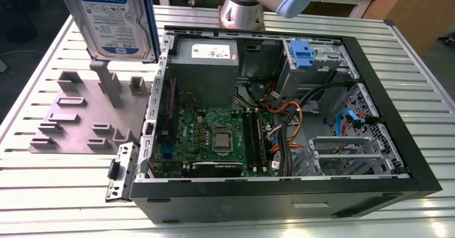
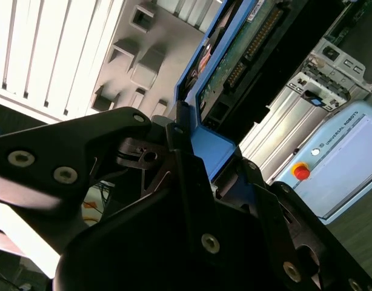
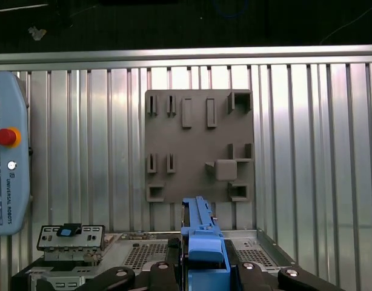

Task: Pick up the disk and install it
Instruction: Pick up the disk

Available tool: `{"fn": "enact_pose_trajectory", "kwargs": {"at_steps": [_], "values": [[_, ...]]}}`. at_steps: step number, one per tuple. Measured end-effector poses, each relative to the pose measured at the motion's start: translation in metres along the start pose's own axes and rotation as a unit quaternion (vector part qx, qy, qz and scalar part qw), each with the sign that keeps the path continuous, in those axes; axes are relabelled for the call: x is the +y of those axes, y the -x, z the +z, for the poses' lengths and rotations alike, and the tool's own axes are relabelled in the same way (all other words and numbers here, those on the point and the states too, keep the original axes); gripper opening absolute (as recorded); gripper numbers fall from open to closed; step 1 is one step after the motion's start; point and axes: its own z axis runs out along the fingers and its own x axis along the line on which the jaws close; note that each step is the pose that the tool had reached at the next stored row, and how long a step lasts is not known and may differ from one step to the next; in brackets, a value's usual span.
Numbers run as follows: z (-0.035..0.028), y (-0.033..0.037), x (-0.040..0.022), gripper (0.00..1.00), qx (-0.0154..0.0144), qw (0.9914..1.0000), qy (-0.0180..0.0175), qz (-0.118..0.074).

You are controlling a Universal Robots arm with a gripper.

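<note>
- We see the disk [image 1: 114,19] up in the air at the exterior view's left. It is held roughly upright with its label towards the camera, above the grey holder plate [image 1: 92,110] and just outside the open computer case [image 1: 284,193].
- In the first wrist view the gripper [image 3: 203,273] has its fingers drawn in on either side of the disk's blue side rail [image 3: 201,233]. We judge this a closed hold on the disk, since nothing else bears it.
- The pick-up part looks done to us: the disk touches neither the plate nor the slatted table [image 1: 42,195].
- The install part is not done. The disk is not inside the case, and the drive cage [image 1: 323,62] with its blue latch [image 1: 302,51] sits well apart from it, at the case's far corner.
</note>
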Motion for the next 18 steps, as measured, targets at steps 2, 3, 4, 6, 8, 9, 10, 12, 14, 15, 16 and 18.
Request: {"fn": "enact_pose_trajectory", "kwargs": {"at_steps": [2,3,4,6,8,9,10,12,14,15,16,18], "values": [[-0.0001,0.0002,-0.0042,0.36,0.0000,1.00000,0.0000,0.000],[-0.0002,0.0002,-0.0062,0.36,0.0000,1.00000,0.0000,0.000],[-0.0002,0.0003,-0.0084,0.36,0.0000,1.00000,0.0000,0.000],[-0.0003,0.0005,-0.0129,0.36,0.0000,1.00000,0.0000,0.000],[-0.0004,0.0007,-0.0178,0.36,0.0000,1.00000,0.0000,0.000],[-0.0005,0.0009,-0.0207,0.36,0.0000,1.00000,0.0000,0.000],[-0.0005,0.0010,-0.0239,0.36,0.0000,1.00000,0.0000,0.001],[-0.0005,0.0012,-0.0301,0.36,0.0000,1.00000,0.0000,0.001],[-0.0006,0.0014,-0.0349,0.36,0.0000,1.00000,0.0000,0.001],[-0.0006,0.0015,-0.0368,0.36,-0.0001,1.00000,0.0000,0.002],[-0.0007,0.0015,-0.0378,0.36,0.0000,1.00000,0.0000,0.002],[-0.0007,0.0010,-0.0380,0.36,0.0000,1.00000,0.0000,0.002]]}}
